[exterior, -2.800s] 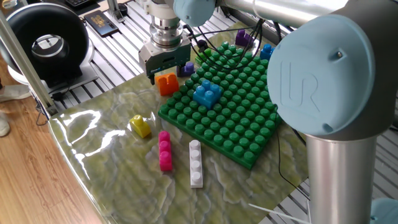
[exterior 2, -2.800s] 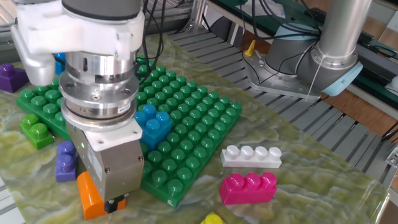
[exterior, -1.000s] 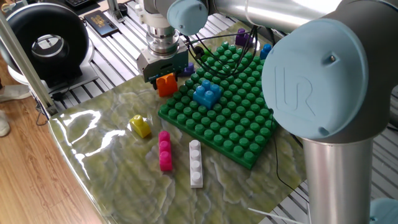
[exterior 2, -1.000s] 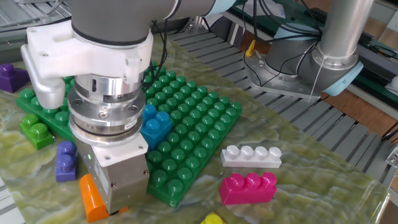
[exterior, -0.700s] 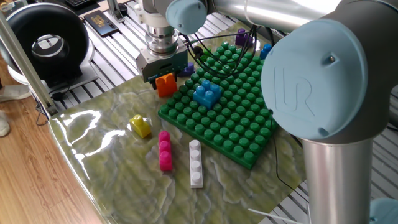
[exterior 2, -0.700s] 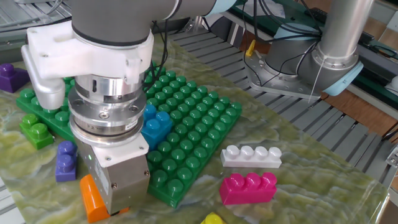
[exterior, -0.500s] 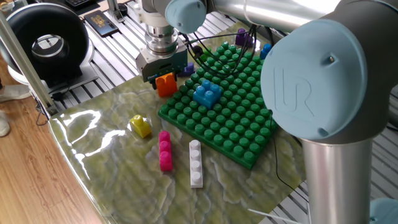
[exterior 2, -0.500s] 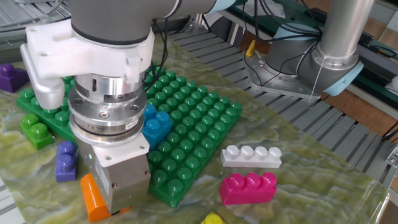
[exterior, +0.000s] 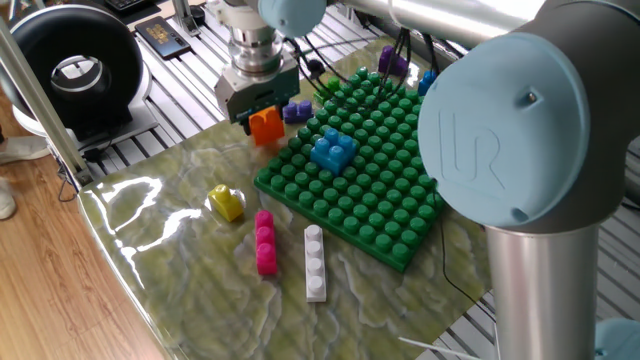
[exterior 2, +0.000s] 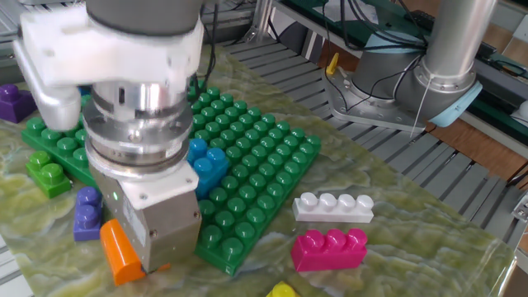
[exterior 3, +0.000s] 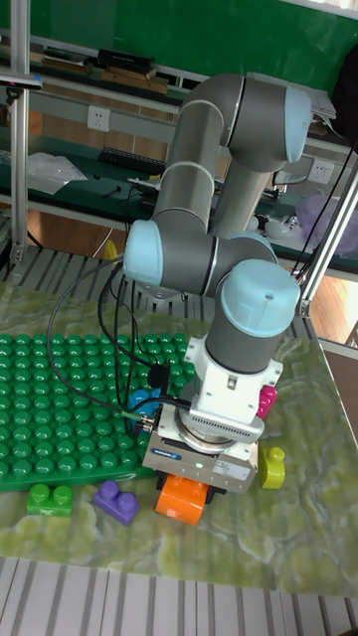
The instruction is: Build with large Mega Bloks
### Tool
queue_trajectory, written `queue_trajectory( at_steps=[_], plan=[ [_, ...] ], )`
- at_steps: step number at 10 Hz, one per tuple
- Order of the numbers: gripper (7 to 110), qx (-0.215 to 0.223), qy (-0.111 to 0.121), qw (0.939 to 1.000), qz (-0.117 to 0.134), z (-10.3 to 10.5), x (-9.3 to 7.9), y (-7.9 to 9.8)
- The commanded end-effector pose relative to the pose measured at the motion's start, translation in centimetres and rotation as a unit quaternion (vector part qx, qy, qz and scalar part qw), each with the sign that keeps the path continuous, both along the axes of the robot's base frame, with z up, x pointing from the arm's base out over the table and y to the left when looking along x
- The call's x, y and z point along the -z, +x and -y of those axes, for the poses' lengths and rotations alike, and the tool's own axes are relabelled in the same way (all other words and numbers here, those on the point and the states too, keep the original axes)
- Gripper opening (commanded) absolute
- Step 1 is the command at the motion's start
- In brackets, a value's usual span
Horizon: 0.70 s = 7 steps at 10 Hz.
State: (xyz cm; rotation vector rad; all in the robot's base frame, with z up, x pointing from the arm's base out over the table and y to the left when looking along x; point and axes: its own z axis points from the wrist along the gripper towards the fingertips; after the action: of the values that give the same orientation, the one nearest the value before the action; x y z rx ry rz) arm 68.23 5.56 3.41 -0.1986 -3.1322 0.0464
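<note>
My gripper [exterior: 263,112] is shut on an orange Mega Blok [exterior: 266,125], held just off the near-left corner of the green baseplate [exterior: 380,170]. In the other fixed view the orange blok [exterior 2: 121,252] sticks out left of the gripper [exterior 2: 147,264], whose fingertips are hidden. The tall fixed view shows the same blok [exterior 3: 184,498] under the gripper [exterior 3: 189,485]. A light blue blok [exterior: 332,150] sits on the baseplate. A small purple blok [exterior: 297,110] lies right beside the gripper. Yellow [exterior: 226,203], pink [exterior: 265,243] and white [exterior: 315,262] bloks lie loose on the mat.
A light green blok [exterior 2: 48,172] lies by the baseplate's edge. At the far edge sit another purple blok [exterior: 391,62] and a blue one [exterior: 428,81]. Black cables [exterior: 330,85] trail over the plate. The arm's big base [exterior: 540,200] stands at the right.
The gripper has risen a little with the orange blok still in it, away from the mat. The other bloks have not moved.
</note>
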Motion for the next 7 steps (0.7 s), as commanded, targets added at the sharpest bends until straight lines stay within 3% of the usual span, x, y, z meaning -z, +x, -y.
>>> queue_trajectory(
  at_steps=[1,4,7],
  plan=[
    [22,-0.041,0.015,0.9991,0.000,-0.7,-3.1,-0.4],
    [22,-0.071,0.030,0.9970,-0.006,-0.9,-5.7,-2.6],
    [22,-0.105,0.016,0.9942,-0.016,1.2,-7.4,-4.7]
  ],
)
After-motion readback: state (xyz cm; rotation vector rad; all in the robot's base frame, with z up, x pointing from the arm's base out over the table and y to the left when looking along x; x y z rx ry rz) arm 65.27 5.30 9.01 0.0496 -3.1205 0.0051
